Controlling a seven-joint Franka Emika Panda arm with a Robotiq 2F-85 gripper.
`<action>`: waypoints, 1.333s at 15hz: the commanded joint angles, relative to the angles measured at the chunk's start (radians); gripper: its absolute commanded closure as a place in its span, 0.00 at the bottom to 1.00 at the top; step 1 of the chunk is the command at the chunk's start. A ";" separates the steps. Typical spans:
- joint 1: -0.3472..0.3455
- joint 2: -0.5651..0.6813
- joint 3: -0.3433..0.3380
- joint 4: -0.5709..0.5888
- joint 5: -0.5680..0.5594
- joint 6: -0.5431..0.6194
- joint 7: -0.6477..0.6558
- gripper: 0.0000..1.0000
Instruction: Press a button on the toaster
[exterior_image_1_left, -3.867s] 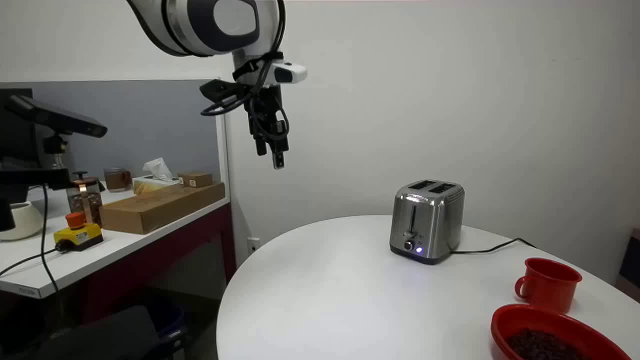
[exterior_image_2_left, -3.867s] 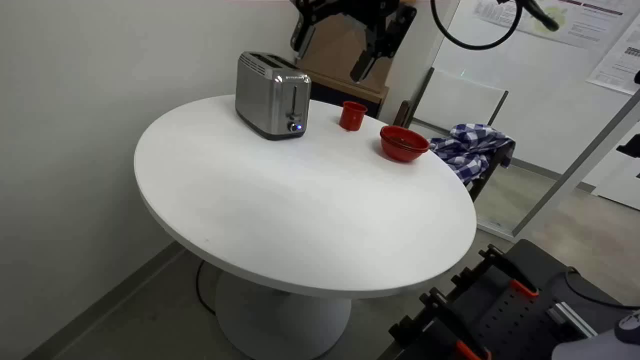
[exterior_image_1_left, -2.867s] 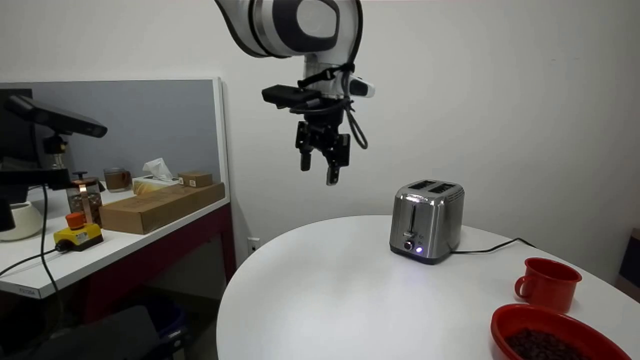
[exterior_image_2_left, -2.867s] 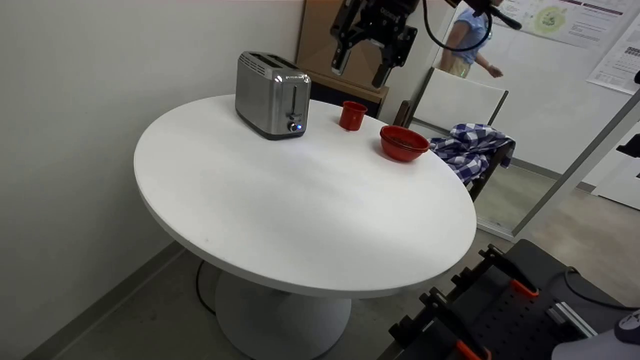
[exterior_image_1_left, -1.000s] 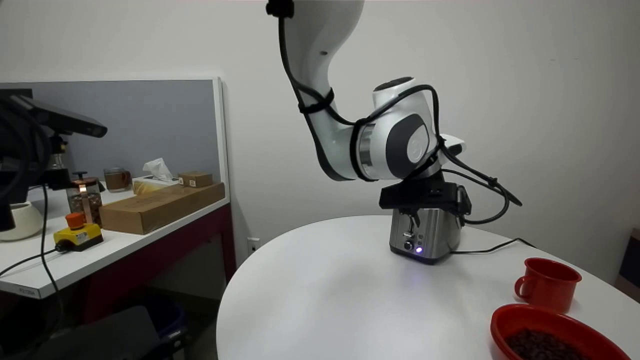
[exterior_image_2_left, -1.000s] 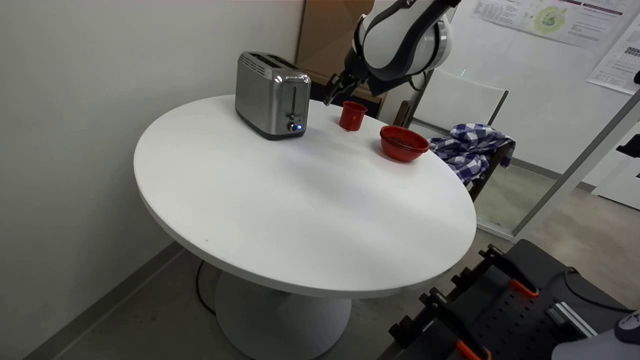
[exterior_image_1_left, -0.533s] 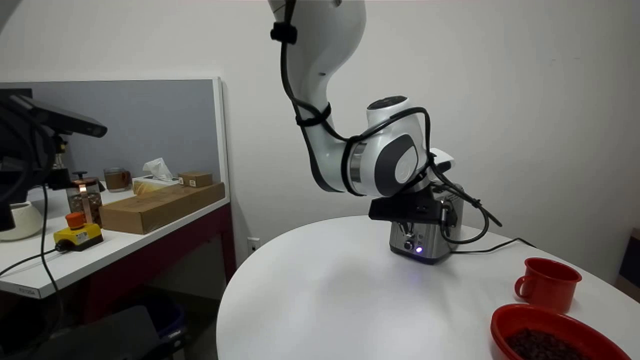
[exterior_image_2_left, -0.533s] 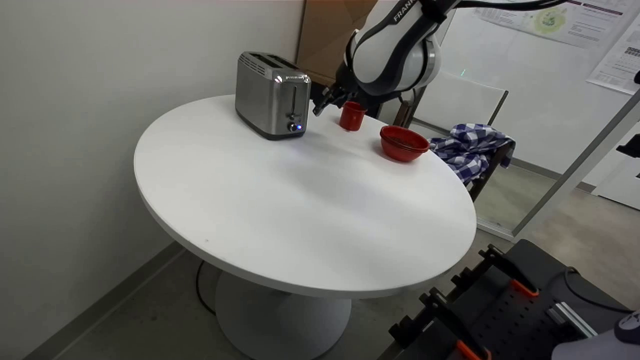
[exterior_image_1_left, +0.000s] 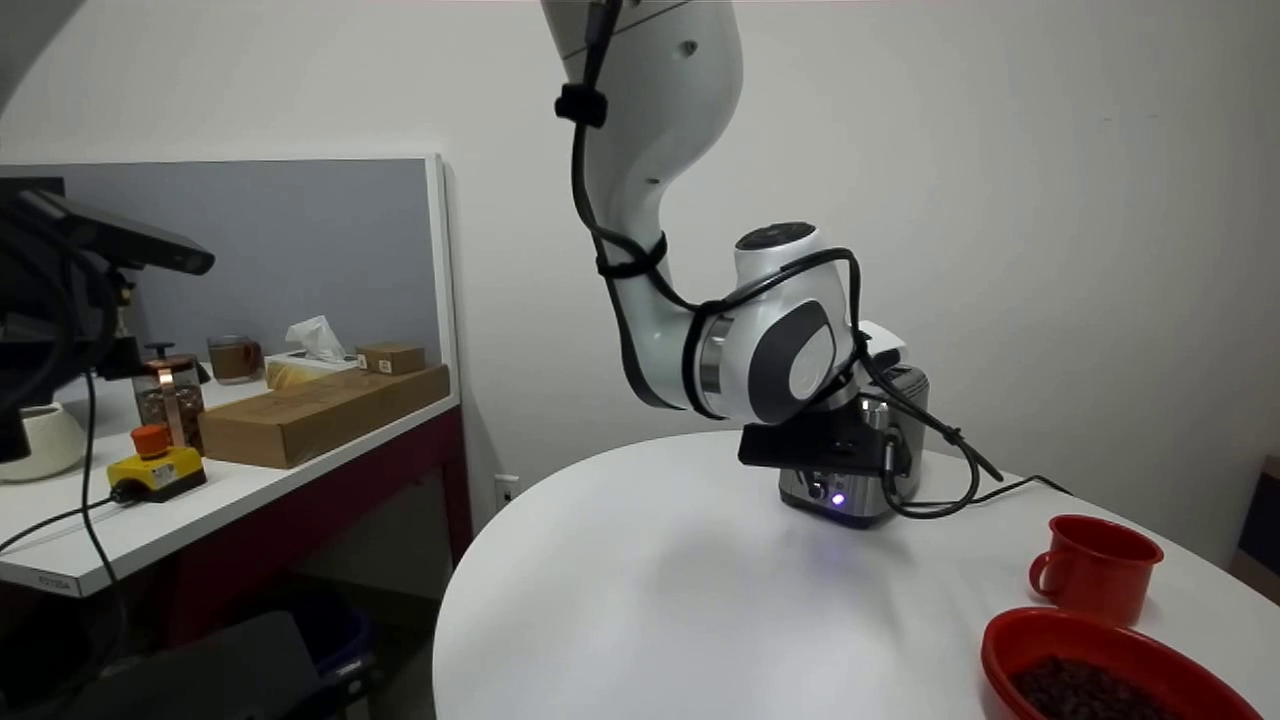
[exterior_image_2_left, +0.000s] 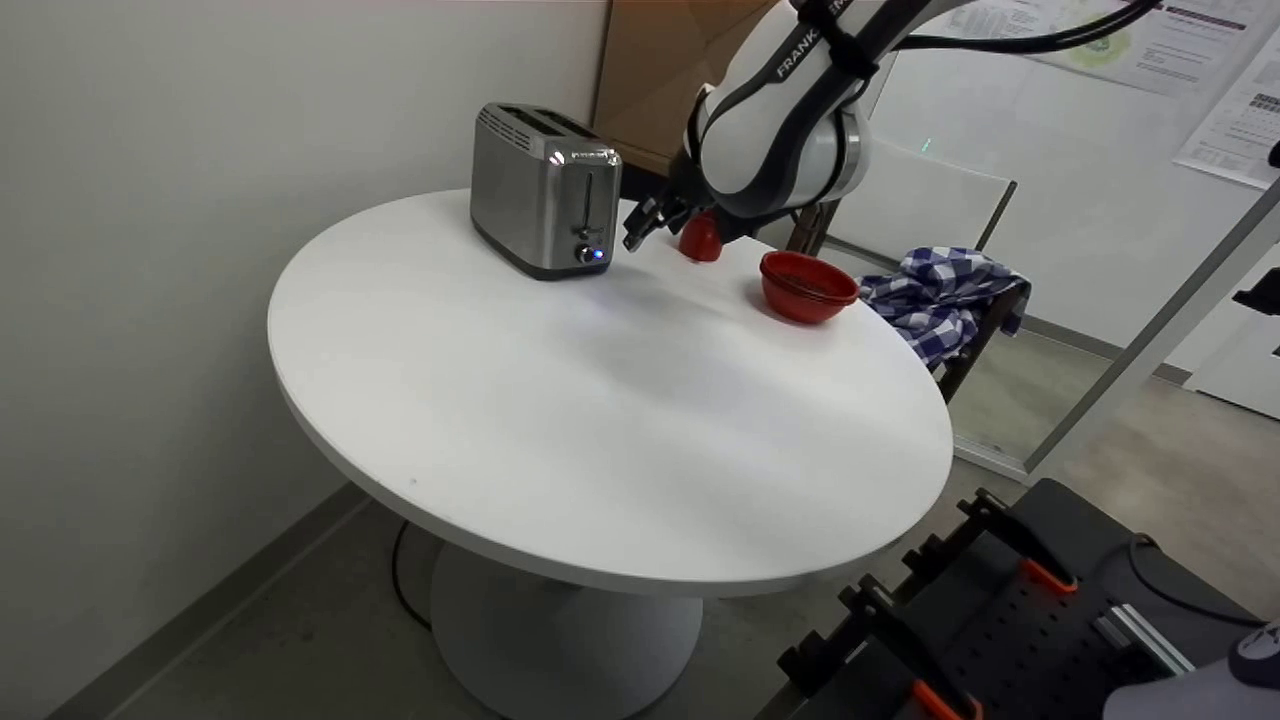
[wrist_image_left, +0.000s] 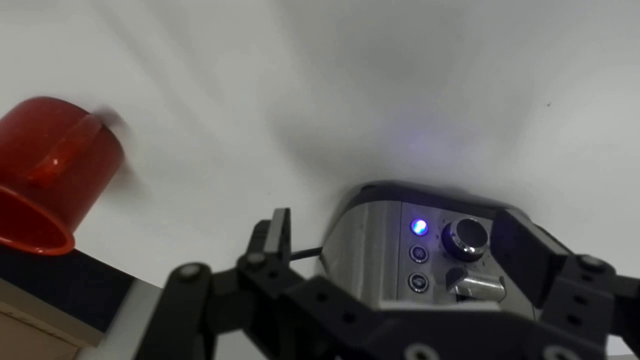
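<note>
The silver toaster (exterior_image_2_left: 520, 195) stands upright on the white table; the arm partly covers it in an exterior view (exterior_image_1_left: 855, 492). In the wrist view the toaster (wrist_image_left: 367, 250) shows a lit blue button (wrist_image_left: 419, 227) with two unlit buttons (wrist_image_left: 418, 254) (wrist_image_left: 418, 282) in a row, a dark knob (wrist_image_left: 467, 237) and a lever (wrist_image_left: 480, 286). My gripper (wrist_image_left: 396, 217) is open and empty, its fingers on either side of the button panel in that view. In an exterior view my gripper (exterior_image_2_left: 640, 230) is tilted down, slightly apart from the toaster's front. Its fingers are hidden in an exterior view.
A red mug (exterior_image_1_left: 1100, 570) stands on the table (exterior_image_1_left: 640, 600) beside the toaster; it also shows in the wrist view (wrist_image_left: 55, 160). A red bowl (exterior_image_2_left: 808, 290) with dark contents is near the edge. The toaster's black cord (exterior_image_1_left: 1010, 488) runs along the table.
The arm has swung from high above the table to in front of the toaster, tilting the gripper. In the last second it has lowered further. The toaster, mug and bowl have not moved.
</note>
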 joint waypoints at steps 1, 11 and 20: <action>-0.013 0.045 0.004 0.037 -0.013 0.053 -0.029 0.00; -0.001 0.139 -0.025 0.126 -0.031 0.100 -0.051 0.00; 0.008 0.206 -0.031 0.202 -0.024 0.140 -0.039 0.00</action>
